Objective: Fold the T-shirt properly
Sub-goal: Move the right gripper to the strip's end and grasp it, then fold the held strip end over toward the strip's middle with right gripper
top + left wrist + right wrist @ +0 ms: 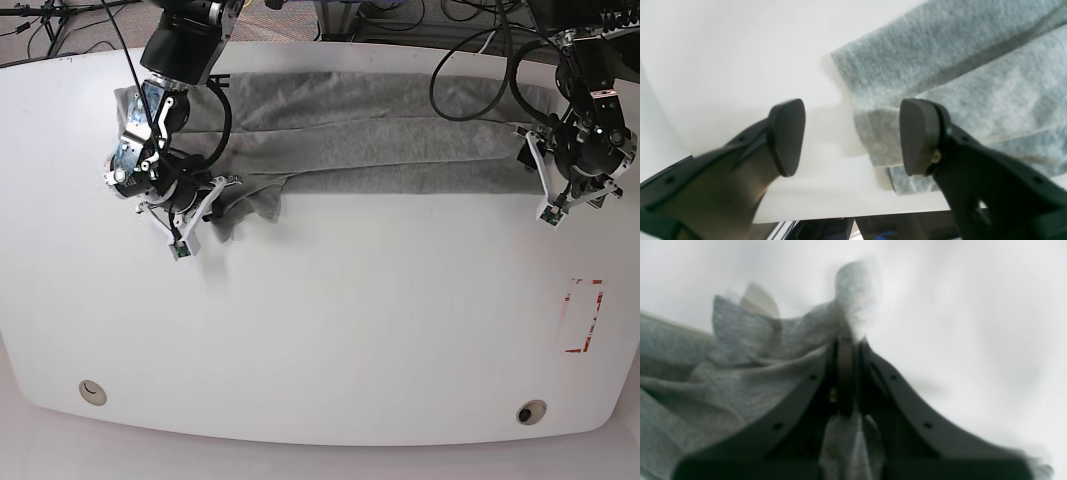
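Two arms work at opposite ends of the T-shirt (pixel 380 130), which lies as a long folded grey band across the far part of the white table (pixel 330 330). At the shirt's end on the base view's left, the right gripper (pixel 846 340) has its jaws closed tight on a bunched fold of grey cloth, lifted and crumpled around the fingers. At the other end, the left gripper (pixel 852 136) hangs with jaws spread wide, holding nothing, one finger (pixel 917 136) over the shirt's stacked edge, the other over bare table.
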Robot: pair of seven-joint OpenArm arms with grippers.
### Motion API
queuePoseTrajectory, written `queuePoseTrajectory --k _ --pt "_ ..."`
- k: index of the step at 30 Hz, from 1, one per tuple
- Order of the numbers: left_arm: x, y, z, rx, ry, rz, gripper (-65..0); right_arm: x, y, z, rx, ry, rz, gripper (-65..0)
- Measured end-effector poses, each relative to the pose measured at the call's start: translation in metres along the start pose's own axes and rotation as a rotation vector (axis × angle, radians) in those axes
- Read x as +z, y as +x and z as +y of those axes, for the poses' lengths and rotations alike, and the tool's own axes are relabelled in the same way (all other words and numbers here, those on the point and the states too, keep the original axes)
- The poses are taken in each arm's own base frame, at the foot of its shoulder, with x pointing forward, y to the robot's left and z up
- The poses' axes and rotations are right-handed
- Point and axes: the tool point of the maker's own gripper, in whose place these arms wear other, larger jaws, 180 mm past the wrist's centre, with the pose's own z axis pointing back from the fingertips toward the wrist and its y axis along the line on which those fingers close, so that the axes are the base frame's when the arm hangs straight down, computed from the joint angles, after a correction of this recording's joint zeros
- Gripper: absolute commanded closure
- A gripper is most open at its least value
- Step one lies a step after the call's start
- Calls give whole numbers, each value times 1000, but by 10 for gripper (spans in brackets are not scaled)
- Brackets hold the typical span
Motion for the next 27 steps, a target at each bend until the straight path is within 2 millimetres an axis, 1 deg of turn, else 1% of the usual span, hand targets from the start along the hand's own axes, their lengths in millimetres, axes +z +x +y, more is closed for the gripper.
queuePoseTrajectory --k 3,5,9,12,15,18,20,23,27 --pt "0 0 0 0 -2 -1 -403 19 19 5 16 -6 -78 -14" --pt "0 0 -1 0 -2 0 -403 34 29 13 30 7 -112 -8" --pt "0 0 -1 1 -2 0 -403 55 33 22 57 22 -107 -5" --pt "0 0 -1 0 -2 0 -403 68 31 33 66 72 -119 -6" --pt "0 0 -1 0 -3 0 -403 75 21 47 51 150 -131 -6" --pt "-1 0 -2 0 -4 -1 -403 77 3 64 27 239 -120 -6" --pt "-1 -1 -2 -1 -3 4 -403 80 -10 71 7 282 -107 -6" --pt "-2 -5 -4 -2 -9 14 -403 84 -27 76 -13 323 -85 -8" --pt "-3 -8 -8 -7 -18 22 -403 92 -43 81 -33 368 -70 -17"
